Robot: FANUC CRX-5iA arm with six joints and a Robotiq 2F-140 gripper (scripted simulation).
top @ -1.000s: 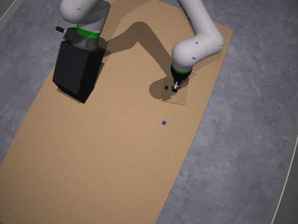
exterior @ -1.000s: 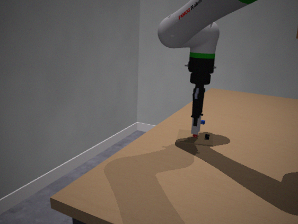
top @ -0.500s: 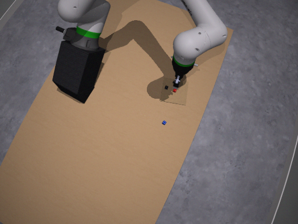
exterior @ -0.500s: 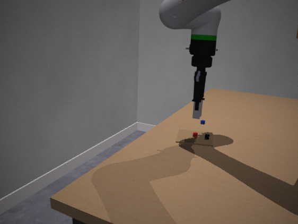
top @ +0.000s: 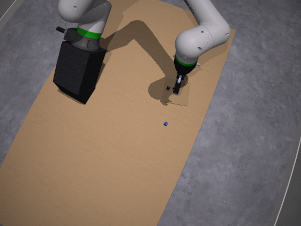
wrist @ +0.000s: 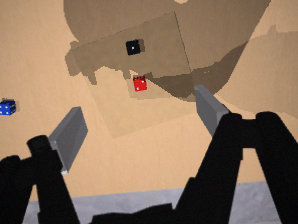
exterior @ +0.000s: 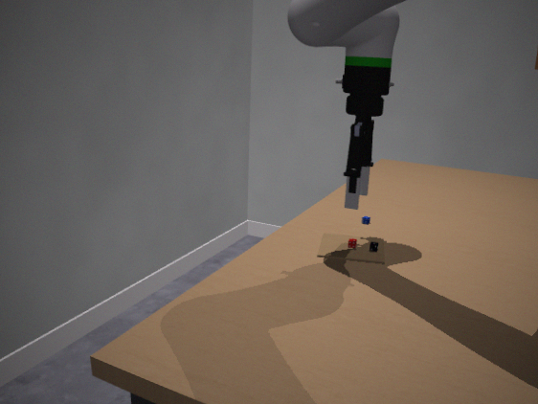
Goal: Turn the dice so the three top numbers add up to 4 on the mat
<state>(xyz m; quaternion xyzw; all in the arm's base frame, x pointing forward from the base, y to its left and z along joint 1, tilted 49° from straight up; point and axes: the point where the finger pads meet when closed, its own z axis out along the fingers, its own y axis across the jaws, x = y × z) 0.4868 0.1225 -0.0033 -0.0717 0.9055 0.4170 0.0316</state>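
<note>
A thin tan mat [wrist: 137, 92] lies on the table. A red die [wrist: 140, 84] and a black die [wrist: 132, 47] sit on it; the black die shows one white pip on top. They also show in the exterior view, red die [exterior: 352, 243] and black die [exterior: 373, 246]. A blue die [wrist: 7, 107] lies on the bare table off the mat, also in the overhead view [top: 165, 123]. My gripper [wrist: 139, 109] hangs well above the mat with its fingers open and nothing between them; it also shows in the side view [exterior: 356, 191].
The arm's black base block [top: 77, 70] stands at the back left of the table. The table's right edge [top: 214, 102] runs close to the mat. The arm casts a broad shadow over the mat.
</note>
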